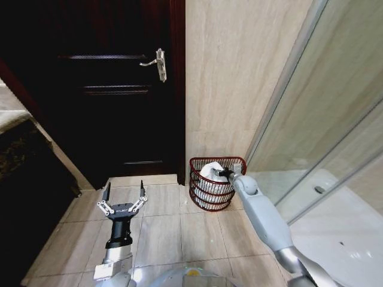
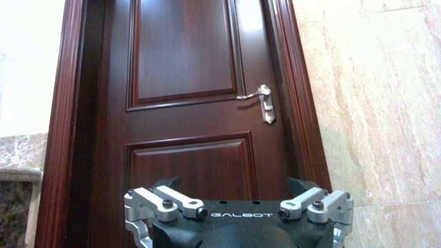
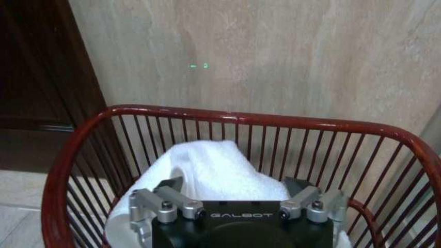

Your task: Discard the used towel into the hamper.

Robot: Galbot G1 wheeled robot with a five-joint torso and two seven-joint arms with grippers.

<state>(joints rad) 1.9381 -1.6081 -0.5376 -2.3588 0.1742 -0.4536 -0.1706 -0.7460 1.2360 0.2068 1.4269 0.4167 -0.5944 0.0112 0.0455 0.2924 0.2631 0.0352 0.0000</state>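
Hamper (image 1: pixel 210 198) on floor tiles (image 1: pixel 161 233) against beige wall (image 1: pixel 233 78), just right of dark wooden door (image 1: pixel 114 89); white towel (image 1: pixel 210 173) lying inside hamper, piled below wire rim. Right gripper (image 1: pixel 224 173) reached over hamper's right rim, down at towel; from right wrist view, fingers (image 3: pixel 170 184) spread wide over towel (image 3: pixel 214 170) inside hamper (image 3: pixel 82 150), nothing gripped. Left gripper (image 1: pixel 124 192) parked left of hamper above floor tiles, fingers (image 1: pixel 106 192) fully spread and empty, pointed at door (image 2: pixel 193 103) with silver lever handle (image 2: pixel 262 101).
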